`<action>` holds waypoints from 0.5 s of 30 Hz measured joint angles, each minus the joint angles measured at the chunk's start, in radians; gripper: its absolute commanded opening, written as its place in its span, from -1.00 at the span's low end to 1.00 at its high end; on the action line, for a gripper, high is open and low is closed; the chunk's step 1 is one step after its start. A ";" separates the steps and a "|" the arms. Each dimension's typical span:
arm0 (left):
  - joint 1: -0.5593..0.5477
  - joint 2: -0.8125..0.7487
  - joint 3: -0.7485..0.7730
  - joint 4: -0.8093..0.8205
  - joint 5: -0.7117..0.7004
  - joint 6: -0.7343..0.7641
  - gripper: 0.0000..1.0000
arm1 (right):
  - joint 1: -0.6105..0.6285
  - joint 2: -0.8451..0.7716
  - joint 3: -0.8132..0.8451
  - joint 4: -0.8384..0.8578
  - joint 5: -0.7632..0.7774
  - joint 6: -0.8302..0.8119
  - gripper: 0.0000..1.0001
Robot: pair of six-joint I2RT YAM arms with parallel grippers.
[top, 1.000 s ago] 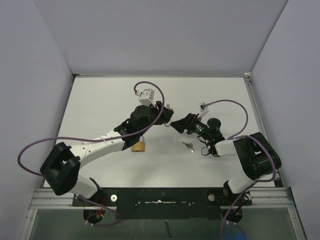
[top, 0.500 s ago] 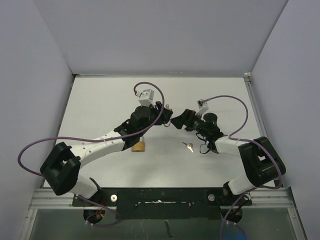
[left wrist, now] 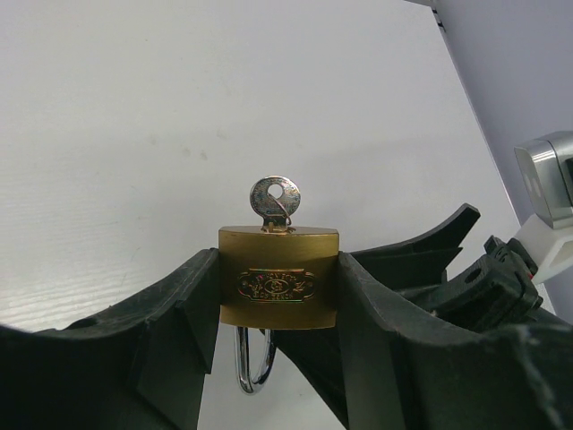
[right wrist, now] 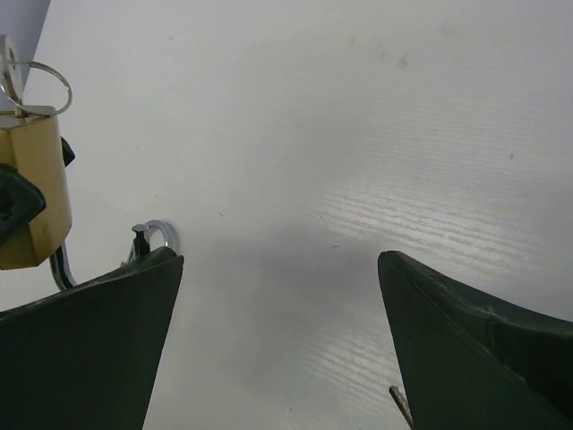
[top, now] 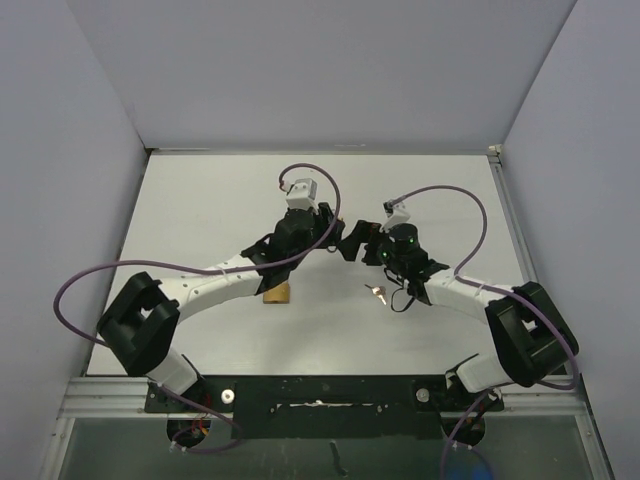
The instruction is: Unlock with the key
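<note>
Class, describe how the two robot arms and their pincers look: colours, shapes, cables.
Both the left arm and right arm have white links joined by bulky black joints. A purple cable loops along each. A small pale box sits on each wrist. The left pincer and right pincer have dark, wedge-shaped fingers tapering to the tips.

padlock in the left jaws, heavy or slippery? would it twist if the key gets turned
Probably heavy for its size: the padlock looks like solid brass. Its flat, smooth sides may slide, though the left jaws clamp both squarely. Turning the key could twist it in the grip.
</note>
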 measured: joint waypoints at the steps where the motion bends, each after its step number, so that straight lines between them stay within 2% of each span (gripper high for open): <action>1: -0.002 0.008 0.005 -0.003 -0.003 0.001 -1.00 | 0.006 0.000 0.002 -0.009 0.008 -0.003 0.91; 6: -0.006 0.033 0.011 0.000 -0.006 -0.005 -1.00 | 0.021 0.000 0.003 -0.019 0.016 0.000 0.90; 15: -0.003 0.038 0.011 0.036 -0.008 -0.016 -1.00 | -0.003 0.014 -0.018 0.071 -0.035 0.067 0.91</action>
